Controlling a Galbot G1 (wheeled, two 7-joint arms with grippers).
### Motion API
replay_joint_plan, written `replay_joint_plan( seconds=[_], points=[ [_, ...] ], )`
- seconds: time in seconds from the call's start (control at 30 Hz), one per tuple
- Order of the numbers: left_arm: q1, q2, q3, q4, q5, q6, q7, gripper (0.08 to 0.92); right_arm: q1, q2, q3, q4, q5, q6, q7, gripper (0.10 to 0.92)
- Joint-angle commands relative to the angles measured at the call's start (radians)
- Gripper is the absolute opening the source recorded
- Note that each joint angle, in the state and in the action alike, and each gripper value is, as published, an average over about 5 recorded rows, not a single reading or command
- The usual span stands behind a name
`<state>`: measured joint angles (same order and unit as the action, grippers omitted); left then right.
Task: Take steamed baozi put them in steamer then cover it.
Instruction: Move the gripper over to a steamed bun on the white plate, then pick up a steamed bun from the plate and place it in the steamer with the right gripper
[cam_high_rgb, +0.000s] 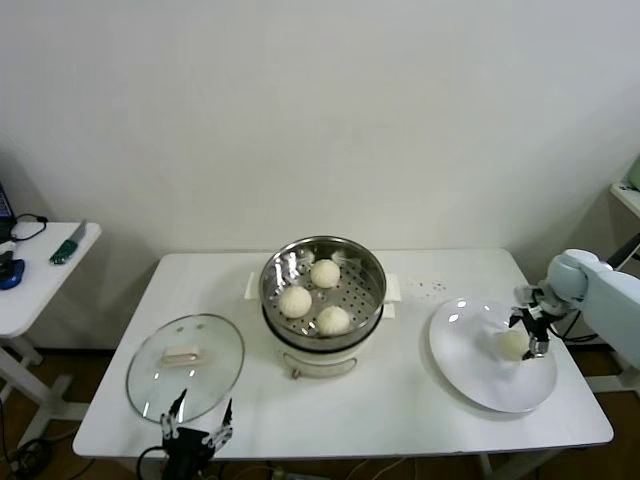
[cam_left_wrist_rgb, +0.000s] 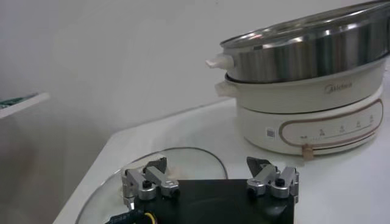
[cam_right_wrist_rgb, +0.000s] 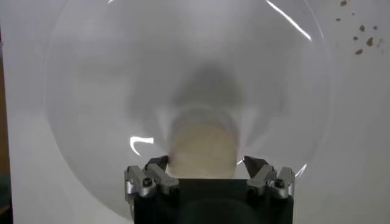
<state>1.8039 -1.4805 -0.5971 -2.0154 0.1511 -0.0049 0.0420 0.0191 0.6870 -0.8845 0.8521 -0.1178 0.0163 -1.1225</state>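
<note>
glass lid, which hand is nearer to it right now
Left. The left hand hovers open at the glass lid's near edge; the right hand is across the table, over the bun on the plate.

From my head view the left gripper (cam_high_rgb: 198, 420) is cut off at the picture's bottom edge. The last baozi (cam_right_wrist_rgb: 203, 145) looks blurred, its near side hidden behind the right gripper (cam_right_wrist_rgb: 206, 164).

Cream-white baozi (cam_high_rgb: 325, 273); shiny perforated steel steamer (cam_high_rgb: 372, 268); white plate (cam_high_rgb: 470, 370).
</note>
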Motion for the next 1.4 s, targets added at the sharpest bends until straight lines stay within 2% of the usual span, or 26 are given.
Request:
replay_joint_plan(
  seconds=[0.03,0.23,0.4,0.53,0.73,0.87,1.07,1.4],
  points=[
    [-0.001,0.0,0.0,0.002,0.001,-0.001,0.001,0.823,-0.012,0.02,0.013,-0.027,-0.017,0.012,-0.009,0.823],
    [0.002,0.0,-0.003,0.002,-0.001,-0.001,0.0,0.823,-0.015,0.021,0.012,-0.028,-0.025,0.02,-0.018,0.806],
    [0.005,0.0,-0.003,-0.001,-0.001,-0.002,0.001,0.823,0.003,0.01,-0.009,-0.021,-0.016,0.027,-0.021,0.723],
    [0.008,-0.001,-0.001,-0.004,-0.002,-0.003,0.001,0.823,0.047,-0.007,-0.047,-0.001,0.029,0.017,-0.02,0.698],
    [0.009,0.002,0.006,-0.012,-0.002,-0.004,0.002,0.823,0.302,-0.031,-0.293,0.095,0.32,-0.098,-0.004,0.696],
    [0.009,0.003,0.017,-0.022,-0.003,-0.003,0.005,0.823,0.512,0.008,-0.496,0.149,0.488,-0.149,-0.002,0.696],
    [0.024,0.018,0.06,-0.036,0.002,-0.005,0.003,0.823,0.766,0.131,-0.713,0.224,0.739,-0.229,0.032,0.696],
    [0.014,0.023,0.122,-0.048,0.039,-0.026,0.001,0.823,0.955,0.386,-0.94,0.274,1.065,-0.291,0.078,0.696]
  ],
)
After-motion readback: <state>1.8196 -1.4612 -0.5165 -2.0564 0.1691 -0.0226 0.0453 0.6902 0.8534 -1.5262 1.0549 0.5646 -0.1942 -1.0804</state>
